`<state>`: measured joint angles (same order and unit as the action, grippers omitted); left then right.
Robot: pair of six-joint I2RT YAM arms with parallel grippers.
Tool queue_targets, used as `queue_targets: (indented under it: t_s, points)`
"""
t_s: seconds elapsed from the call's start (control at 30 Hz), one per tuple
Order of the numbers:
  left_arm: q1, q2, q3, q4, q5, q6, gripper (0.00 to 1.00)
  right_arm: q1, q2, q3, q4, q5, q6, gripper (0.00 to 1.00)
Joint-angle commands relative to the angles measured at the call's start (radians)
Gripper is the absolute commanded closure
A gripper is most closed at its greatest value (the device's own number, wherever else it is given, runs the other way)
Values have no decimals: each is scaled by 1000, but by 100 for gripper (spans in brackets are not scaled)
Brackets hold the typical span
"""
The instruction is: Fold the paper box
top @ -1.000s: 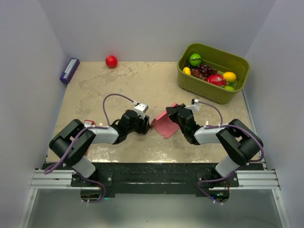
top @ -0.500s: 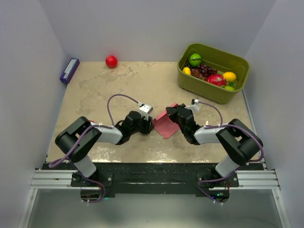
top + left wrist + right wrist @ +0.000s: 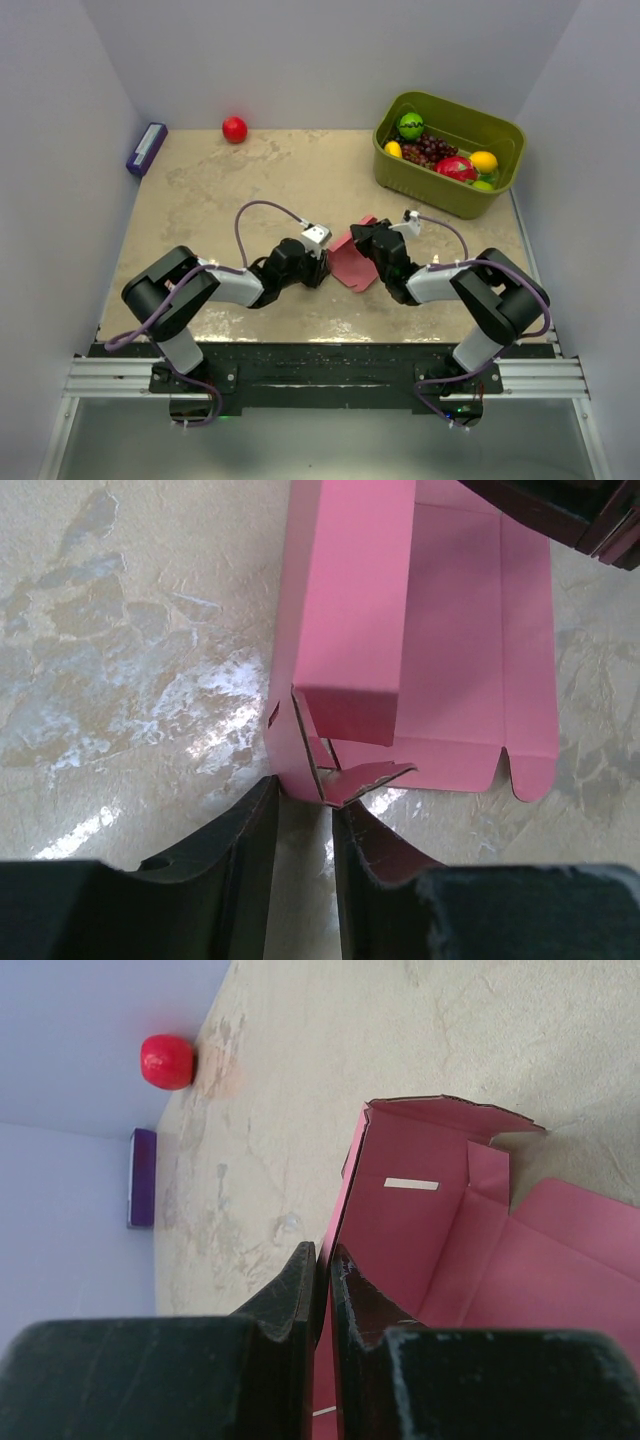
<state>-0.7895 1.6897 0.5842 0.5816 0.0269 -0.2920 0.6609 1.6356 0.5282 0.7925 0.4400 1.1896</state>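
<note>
The pink paper box (image 3: 349, 264) lies partly folded on the table between my two grippers. In the left wrist view the paper box (image 3: 440, 680) has one long wall standing up, with a small corner tab loose at its near end. My left gripper (image 3: 320, 268) sits at the box's left near corner. Its jaws (image 3: 303, 800) are a narrow gap apart, with the corner tab just at their tips. My right gripper (image 3: 364, 243) is shut on the box's upright far wall. In the right wrist view the thin pink wall (image 3: 420, 1230) runs between the closed fingertips (image 3: 322, 1260).
A green basket (image 3: 430, 195) of toy fruit stands at the back right. A red ball (image 3: 234, 129) lies at the back wall and also shows in the right wrist view (image 3: 167, 1061). A purple box (image 3: 146, 149) lies at the back left corner.
My left gripper has moved right across the table until its tips reach the box's left corner. The right gripper and the box have hardly moved.
</note>
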Motion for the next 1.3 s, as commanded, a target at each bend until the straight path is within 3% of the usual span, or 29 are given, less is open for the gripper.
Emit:
queue_targets:
  t_s: [0.0,0.87,1.27]
  points:
    - [-28,14,77,103,5,2,69,31,29,-20,-187,46,-33,100]
    - [-57,45,123,156,-38,-185,78,86,18,-56,-180,123,8,100]
    - [-88,50,115,95,-245,-257,75,108,15,-94,-167,154,59,100]
